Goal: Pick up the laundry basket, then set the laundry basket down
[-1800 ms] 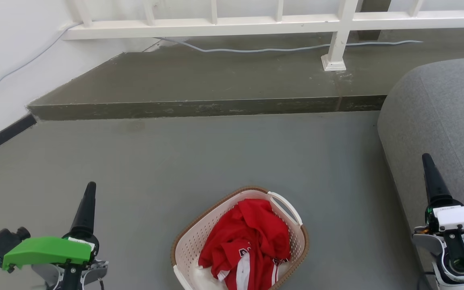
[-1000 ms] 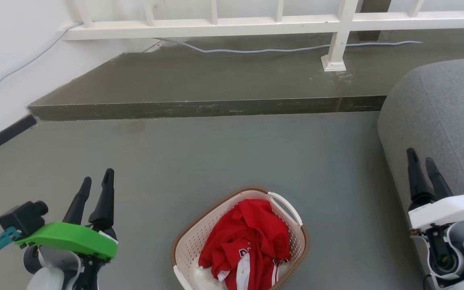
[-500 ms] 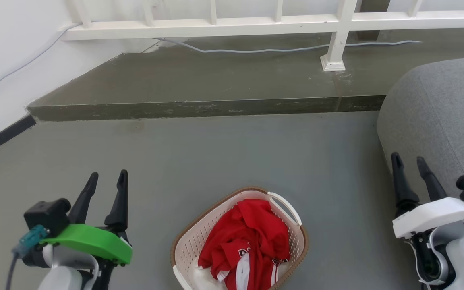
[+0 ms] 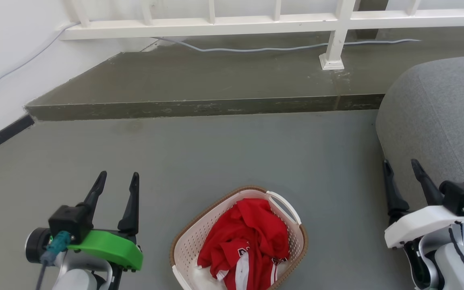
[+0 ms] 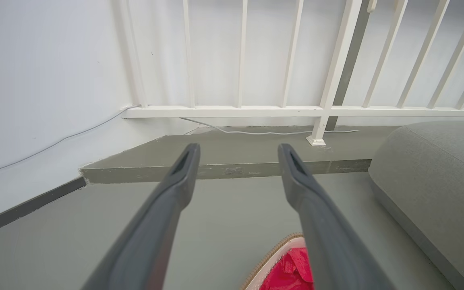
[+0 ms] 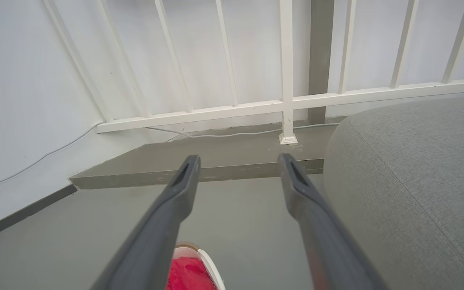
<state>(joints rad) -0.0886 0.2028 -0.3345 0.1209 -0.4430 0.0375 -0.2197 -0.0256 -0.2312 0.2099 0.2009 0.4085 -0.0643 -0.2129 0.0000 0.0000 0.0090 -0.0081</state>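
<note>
- Facing a grey floor (image 4: 216, 153), with a raised step (image 4: 199, 76) running across behind it.
- Seeing a white railing (image 4: 216, 23) standing on the step, a pale cable (image 4: 256, 49) lying along it, a white wall (image 4: 6, 40) at left.
- Finding the basket (image 4: 191, 241) sitting on the floor, low in the head view's middle, a red garment (image 4: 252, 241) inside.
- Holding the left gripper (image 4: 119, 176) left of the basket, fingers spread, gripping nothing.
- Holding the right gripper (image 4: 400, 162) right of it, near a grey sofa (image 4: 437, 108), fingers apart, empty.

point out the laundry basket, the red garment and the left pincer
laundry basket (image 4: 191, 243), head view, perforated left inner wall
red garment (image 4: 252, 237), head view, middle of the bunched cloth
left pincer (image 4: 119, 177), head view, gap midway between its fingertips
</note>
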